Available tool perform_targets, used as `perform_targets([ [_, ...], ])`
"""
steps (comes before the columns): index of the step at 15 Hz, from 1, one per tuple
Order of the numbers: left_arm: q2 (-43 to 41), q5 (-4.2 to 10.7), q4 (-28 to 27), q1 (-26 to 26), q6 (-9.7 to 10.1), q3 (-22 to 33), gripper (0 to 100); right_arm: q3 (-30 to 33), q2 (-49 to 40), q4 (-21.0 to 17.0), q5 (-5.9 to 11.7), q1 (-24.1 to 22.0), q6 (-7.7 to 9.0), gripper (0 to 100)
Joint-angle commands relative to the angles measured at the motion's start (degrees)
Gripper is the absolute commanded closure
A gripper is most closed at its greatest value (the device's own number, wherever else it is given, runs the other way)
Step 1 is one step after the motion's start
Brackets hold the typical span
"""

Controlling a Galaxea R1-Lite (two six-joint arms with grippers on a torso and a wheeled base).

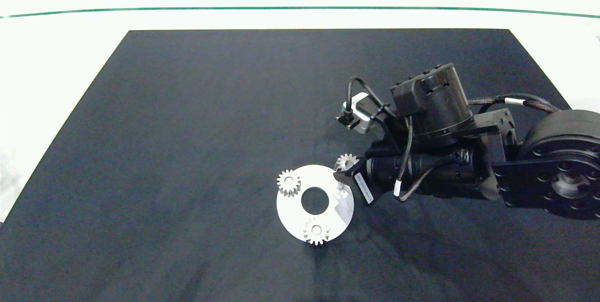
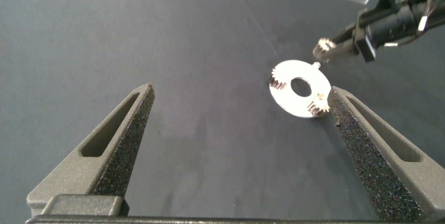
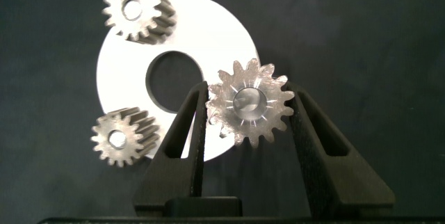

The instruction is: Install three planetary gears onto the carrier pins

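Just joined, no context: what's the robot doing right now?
The right gripper holds the third planetary gear between its fingers, above the white disc's edge near the one bare carrier pin. Two gears already sit on their pins. The left gripper is open, away from the disc, idle above the dark mat.

Lab bench, plain black mat (image 1: 187,152), white table (image 1: 56,58)
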State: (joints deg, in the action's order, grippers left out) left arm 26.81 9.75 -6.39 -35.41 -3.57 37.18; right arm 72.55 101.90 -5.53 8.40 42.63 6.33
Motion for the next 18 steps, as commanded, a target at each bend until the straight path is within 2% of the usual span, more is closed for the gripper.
perform_targets([
  [1,-0.1,0.09,0.0,0.0,-0.03,0.0,0,-0.2,1.6,0.3,1.00,1.8,0.00,75],
  [3,-0.2,0.09,0.0,0.0,-0.03,0.0,0,-0.3,2.6,0.3,2.24,2.0,0.26,75],
  [6,-1.1,0.09,-1.6,-0.1,-0.03,-0.1,0,-0.2,2.7,0.3,2.50,1.9,0.70,75],
  [8,-1.1,0.09,-1.6,-0.1,-0.03,0.0,0,-0.2,2.7,0.3,3.38,1.9,1.06,75],
  [12,-1.3,0.09,-1.6,-0.1,-0.03,0.0,0,-0.4,2.5,0.1,3.55,1.7,2.02,75],
  [18,-1.6,0.09,-1.6,-0.1,-0.03,-0.1,0,-1.6,2.3,0.1,3.91,1.4,2.37,75],
])
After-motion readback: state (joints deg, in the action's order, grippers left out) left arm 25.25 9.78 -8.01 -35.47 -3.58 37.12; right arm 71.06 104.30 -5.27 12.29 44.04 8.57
